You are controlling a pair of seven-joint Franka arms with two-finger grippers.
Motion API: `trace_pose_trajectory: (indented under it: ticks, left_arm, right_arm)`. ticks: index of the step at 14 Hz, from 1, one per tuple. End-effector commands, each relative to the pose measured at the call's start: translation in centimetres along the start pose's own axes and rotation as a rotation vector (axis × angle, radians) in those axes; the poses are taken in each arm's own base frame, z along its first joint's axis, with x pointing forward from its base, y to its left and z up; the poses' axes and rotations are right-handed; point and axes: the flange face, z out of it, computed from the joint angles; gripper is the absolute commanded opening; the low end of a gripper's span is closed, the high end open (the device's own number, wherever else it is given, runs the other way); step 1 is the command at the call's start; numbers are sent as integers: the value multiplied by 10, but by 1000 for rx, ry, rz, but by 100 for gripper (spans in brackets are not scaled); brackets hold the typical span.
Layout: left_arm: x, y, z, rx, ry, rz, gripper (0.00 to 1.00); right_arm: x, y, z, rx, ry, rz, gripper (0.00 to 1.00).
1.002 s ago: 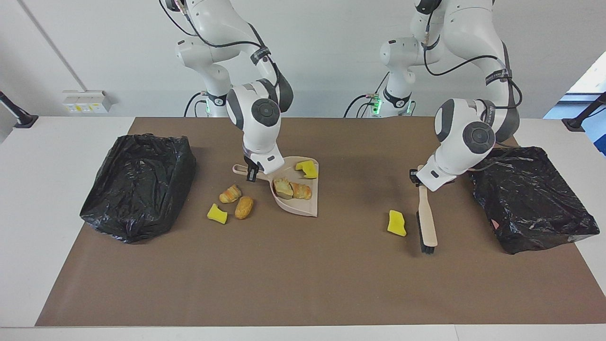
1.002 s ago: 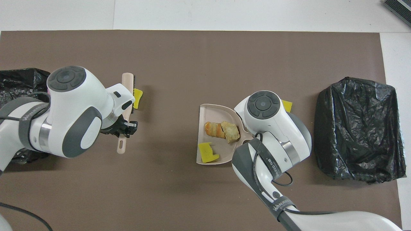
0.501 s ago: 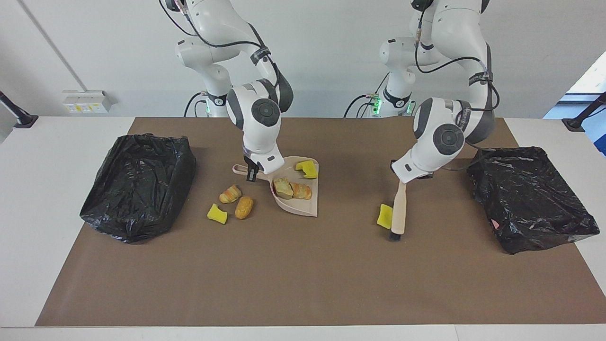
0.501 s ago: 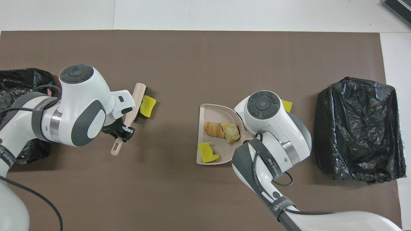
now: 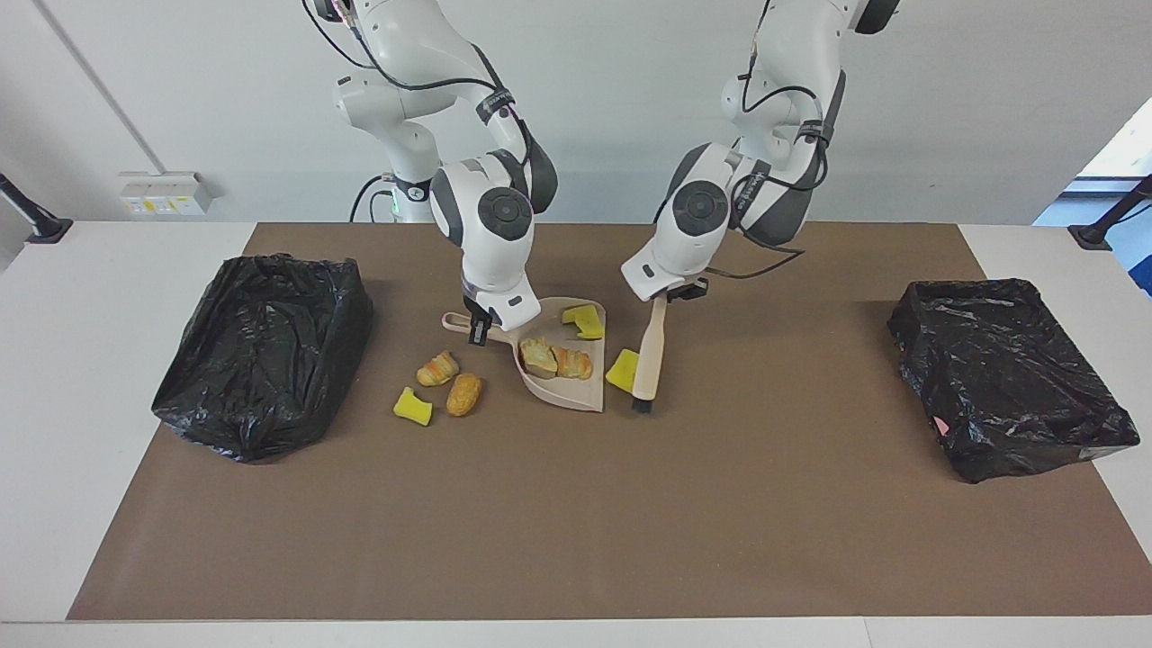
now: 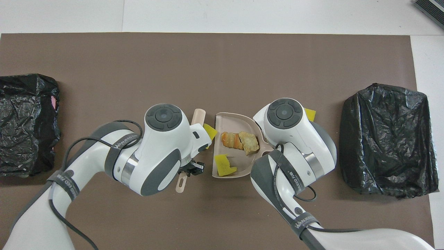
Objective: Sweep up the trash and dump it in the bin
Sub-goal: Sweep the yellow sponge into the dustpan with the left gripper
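Judging by how things lie, about midway through the sweeping, with no dumping seen yet. Starting at the right arm's end of the desk [image 5: 576, 540]: a crumpled black plastic-lined bin [image 5: 261, 351], contents hidden by the folds. Next, beside the pan and unswept, three loose bits of trash: a bright yellow sponge chunk [image 5: 413, 407], a tan-orange croissant piece [image 5: 438, 368] and a tan bread lump [image 5: 464, 394]. Then the right gripper [image 5: 479, 328], fingers closed on the handle of the flat beige plastic dustpan [image 5: 562, 400], holding it down on the desk. Inside the pan: two bread pieces [image 5: 556, 360] side by side and a notched yellow chunk [image 5: 584, 321] nearer the robots. Touching the pan's open lip, not yet inside, a fourth yellow sponge bit [image 5: 622, 370], pressed from its other flank by the beige long-handled brush [image 5: 648, 355]. Above that, the left gripper [image 5: 670, 292], fingers clamped shut on the brush handle. Last, at the left arm's end, a second black-lined bin [image 5: 1008, 378], contents likewise not visible. Left to do, probably: push that bit in, gather the three loose ones, tip the pan into a bin.
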Motion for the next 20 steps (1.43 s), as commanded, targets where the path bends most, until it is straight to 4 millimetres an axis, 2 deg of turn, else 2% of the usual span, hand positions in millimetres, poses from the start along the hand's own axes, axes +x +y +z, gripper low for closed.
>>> trace_pose_trajectory:
  ticks: [1,3,5,7,9,12,17,20]
  left_arm:
    - [-22,24,12,-42,51,4,0]
    - [-30,49,12,-93,54,24,0]
    - [-32,65,7,-131,78,29,0]
    - [-29,73,-2,-147,84,-6,0]
    - [-29,73,-12,-146,78,-15,0]
    - [-42,71,-25,-104,-4,-28,0]
    - [-76,72,-23,-5,-134,-73,0]
    - [-93,82,-21,38,-179,-74,0]
  right_arm:
    - [-1,-1,0,4,2,32,0]
    - [-1,-1,0,4,2,32,0]
    - [-1,-1,0,4,2,32,0]
    - [-1,-1,0,4,2,32,0]
    - [-1,-1,0,4,2,32,0]
    - [-1,-1,0,4,2,32,0]
    - [-2,-1,0,5,2,34,0]
    - [-2,-1,0,5,2,34,0]
